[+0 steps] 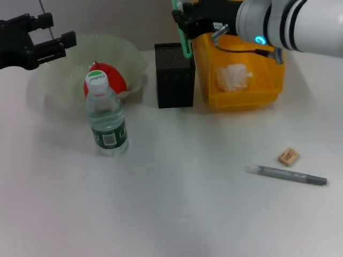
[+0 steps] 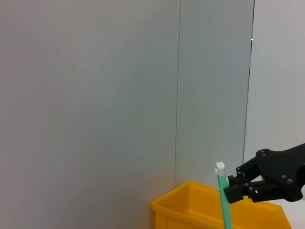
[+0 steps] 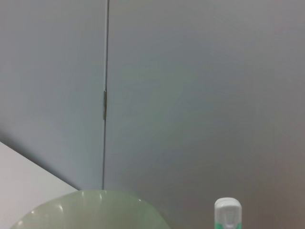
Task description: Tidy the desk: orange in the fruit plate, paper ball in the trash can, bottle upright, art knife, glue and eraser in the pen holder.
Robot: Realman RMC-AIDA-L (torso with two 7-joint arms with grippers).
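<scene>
My right gripper [image 1: 185, 21] is shut on a green art knife [image 1: 186, 43] and holds it upright over the black mesh pen holder [image 1: 174, 75], its tip at the holder's far right rim. The knife also shows in the left wrist view [image 2: 223, 200] and the right wrist view [image 3: 227, 212]. My left gripper [image 1: 60, 29] is open and empty, above the far left of the pale green fruit plate [image 1: 59, 91]. The red fruit lies in the plate. The water bottle [image 1: 106, 118] stands upright. The paper ball [image 1: 233, 76] lies in the yellow trash can [image 1: 268, 91]. The eraser [image 1: 288, 156] and the grey glue stick [image 1: 286, 175] lie on the desk at the right.
The white desk [image 1: 187, 203] stretches open in front of the bottle and left of the glue stick. The pen holder stands between the plate and the trash can, close to both. A grey wall panel [image 2: 95, 95] is behind the desk.
</scene>
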